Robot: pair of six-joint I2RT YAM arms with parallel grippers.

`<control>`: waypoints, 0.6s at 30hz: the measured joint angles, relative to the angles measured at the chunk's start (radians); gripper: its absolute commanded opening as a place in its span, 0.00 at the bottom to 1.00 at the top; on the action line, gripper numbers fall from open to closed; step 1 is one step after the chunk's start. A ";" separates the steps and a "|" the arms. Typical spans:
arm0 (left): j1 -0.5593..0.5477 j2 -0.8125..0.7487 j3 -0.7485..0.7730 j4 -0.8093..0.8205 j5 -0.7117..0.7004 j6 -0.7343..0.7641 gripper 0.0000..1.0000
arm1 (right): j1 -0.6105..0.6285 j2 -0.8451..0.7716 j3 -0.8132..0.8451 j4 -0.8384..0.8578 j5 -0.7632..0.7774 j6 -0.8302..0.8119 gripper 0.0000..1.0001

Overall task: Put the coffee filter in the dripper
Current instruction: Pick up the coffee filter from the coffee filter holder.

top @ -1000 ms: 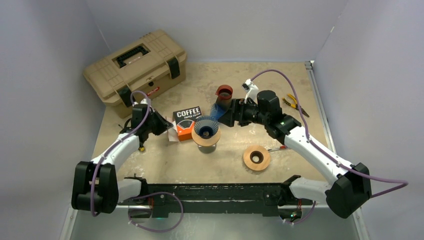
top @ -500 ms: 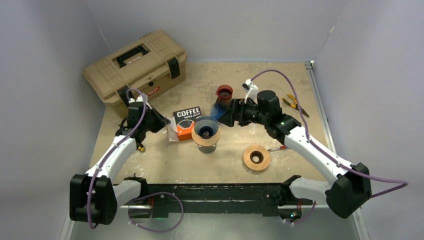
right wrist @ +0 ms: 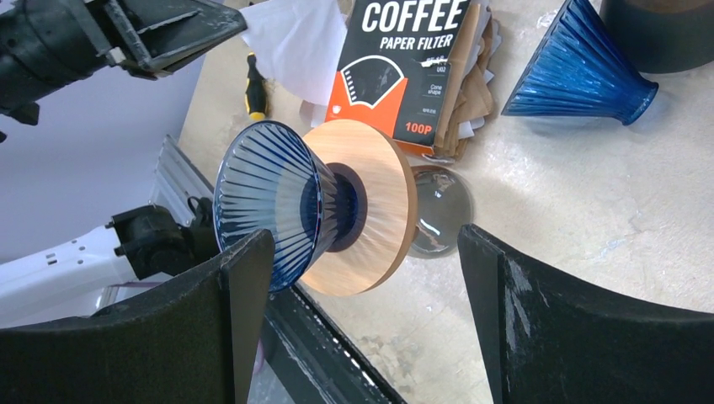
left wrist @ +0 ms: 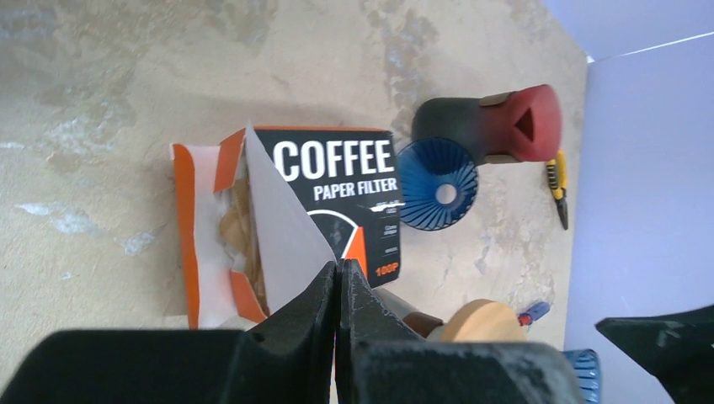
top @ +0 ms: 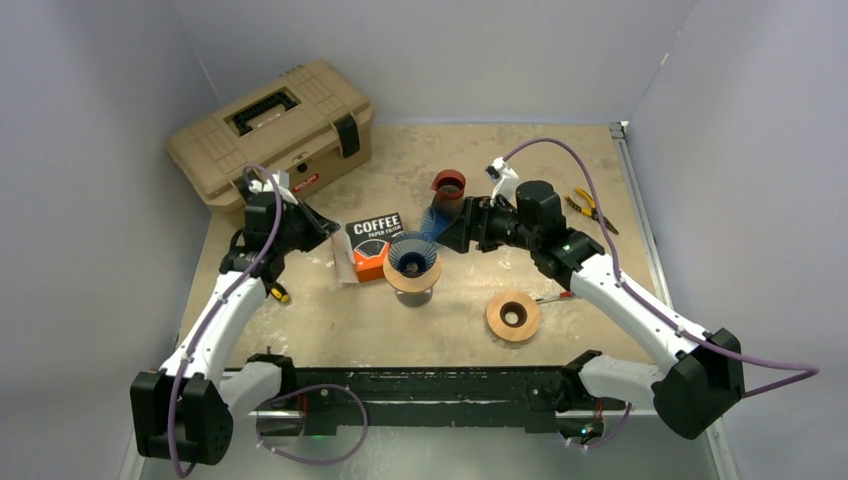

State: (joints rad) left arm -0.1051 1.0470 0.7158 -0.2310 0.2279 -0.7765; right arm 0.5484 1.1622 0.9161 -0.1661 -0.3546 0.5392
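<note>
The left gripper (left wrist: 337, 278) is closed tight, finger against finger, and its tips meet the corner of a white sheet (left wrist: 282, 215) that rises from the open end of the filter box (left wrist: 341, 181). The right wrist view shows the sheet pinched at those tips. Whether it is a filter or a flap of the box I cannot tell. Brown filters (left wrist: 234, 225) lie packed inside the box, just beside the sheet and below the left gripper's tips.

The box lies flat on the table (top: 330, 320), its printed face up. Its open end points toward the left arm. The dripper (top: 412, 257), blue and ribbed, sits on a wooden collar over a clear glass vessel (right wrist: 439, 210), just right of the box. Nothing lines its cone.

The right gripper (top: 447, 238) has its jaws wide and holds nothing. From its own camera the dripper shows between the two fingers (right wrist: 244, 278). From above, the gripper is just beside the dripper, on its right.

A second blue dripper (top: 435, 218) lies tipped on its side behind the first, next to a red-mouthed cup (top: 449, 185). A loose wooden ring (top: 513, 316) lies well apart, nearer the right arm's base.
</note>
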 measured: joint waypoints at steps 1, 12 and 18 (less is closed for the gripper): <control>0.000 -0.009 0.009 -0.003 0.002 0.002 0.00 | 0.000 0.000 0.000 0.000 0.001 0.000 0.84; 0.000 -0.058 0.080 -0.023 0.040 0.018 0.00 | 0.000 -0.010 0.000 0.003 0.006 0.003 0.84; 0.000 -0.082 0.085 -0.009 0.082 0.019 0.00 | 0.000 -0.023 0.000 0.003 0.010 0.003 0.84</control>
State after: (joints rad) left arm -0.1047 0.9646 0.8013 -0.2401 0.3103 -0.7570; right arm 0.5484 1.1393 0.9161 -0.1631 -0.3450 0.5423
